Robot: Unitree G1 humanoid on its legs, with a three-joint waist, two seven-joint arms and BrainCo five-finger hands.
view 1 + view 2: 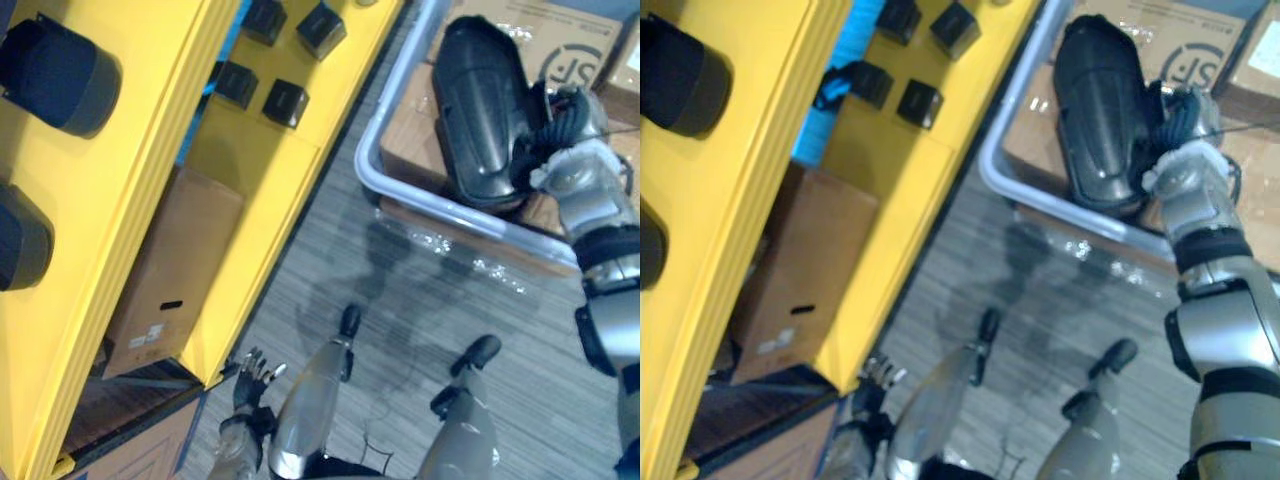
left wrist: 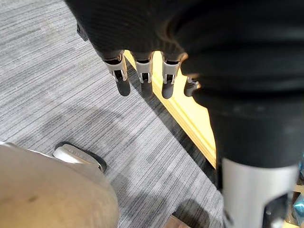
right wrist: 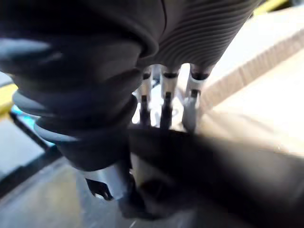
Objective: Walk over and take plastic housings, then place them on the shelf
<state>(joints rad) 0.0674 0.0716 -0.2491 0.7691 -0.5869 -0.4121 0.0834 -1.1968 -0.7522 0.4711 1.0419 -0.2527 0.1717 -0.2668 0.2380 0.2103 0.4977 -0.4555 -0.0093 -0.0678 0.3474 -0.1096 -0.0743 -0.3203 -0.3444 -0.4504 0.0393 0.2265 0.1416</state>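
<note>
Grey plank-pattern floor (image 1: pixel 400 300) runs between a yellow shelf (image 1: pixel 150 200) and a clear plastic bin (image 1: pixel 400 195).

Task item: black plastic housing (image 1: pixel 480 110), large, rounded and glossy. It lies inside the bin on top of cardboard boxes (image 1: pixel 560 50) and near the bin's rim. It sits well apart from the left fingers, across the open floor from them.

Right hand (image 3: pixel 165 102) is up at the bin, against the side of the housing. In the right wrist view the housing (image 3: pixel 228 161) shows as a dark band right at the hand. Cannot tell if the right hand is grasping the housing or just touching it, as the contact is blurred and partly hidden.

Left hand (image 1: pixel 252 385) hangs low beside the shelf's lower corner. Its fingers (image 2: pixel 122 80) are released: straight, slightly spread and holding nothing. Floor lies directly below these fingertips, and the yellow shelf edge (image 2: pixel 190 114) is just beyond them, not touching.

On the shelf, far above the left fingers:
- several small black boxes (image 1: pixel 285 100) in a loose group
- two big dark rounded parts (image 1: pixel 60 75) at the outer side

A brown cardboard carton (image 1: pixel 175 270) stands under the yellow shelf board, near the left fingers and apart from them.
</note>
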